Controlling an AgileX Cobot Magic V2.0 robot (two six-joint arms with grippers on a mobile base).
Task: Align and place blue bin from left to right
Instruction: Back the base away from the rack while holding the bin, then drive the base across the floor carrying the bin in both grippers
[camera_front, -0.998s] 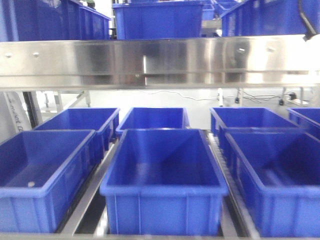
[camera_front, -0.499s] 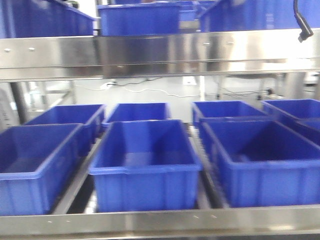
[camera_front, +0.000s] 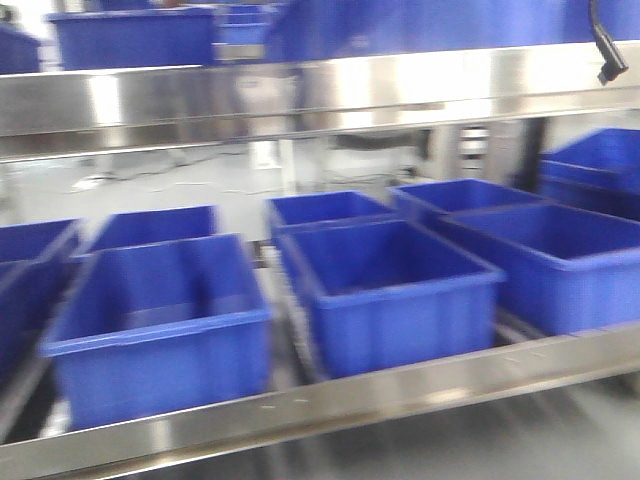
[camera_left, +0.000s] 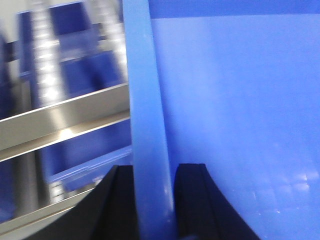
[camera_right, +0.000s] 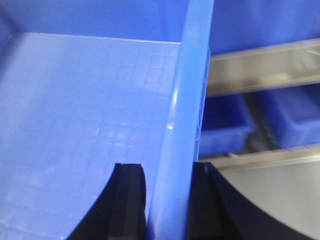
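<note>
**Left wrist-mounted and right wrist-mounted views: each claw pinches a wall of the blue bin**

Left wrist-mounted view shows the left claw (camera_left: 154, 202) closed down to the thickness of a plastic wall. Its two black fingers (camera_left: 117, 205) press on either side of the rim of the blue bin (camera_left: 145, 100). The rim runs straight up from between them, and the bin's pale blue inside fills the frame to the right of it.

In the right wrist-mounted view the right claw (camera_right: 167, 205) is narrowed in the same way, its fingers (camera_right: 127, 202) touching both faces of another wall. There the inside of the bin lies to the left of the rim. So one bin is held by two claws, with two fingers on each wall.

Exterior front-facing view is blurred. On the lower shelf (camera_front: 330, 400), the front row (camera_front: 390, 290) shows three bins and part of a fourth at the left edge. About four more stand in the back row (camera_front: 325, 208). Another blue shape sits at the far right (camera_front: 600, 165). The upper shelf (camera_front: 330, 95) carries more bins (camera_front: 130, 35), too smeared to count. I cannot tell where the held bin lies in this view.
</note>
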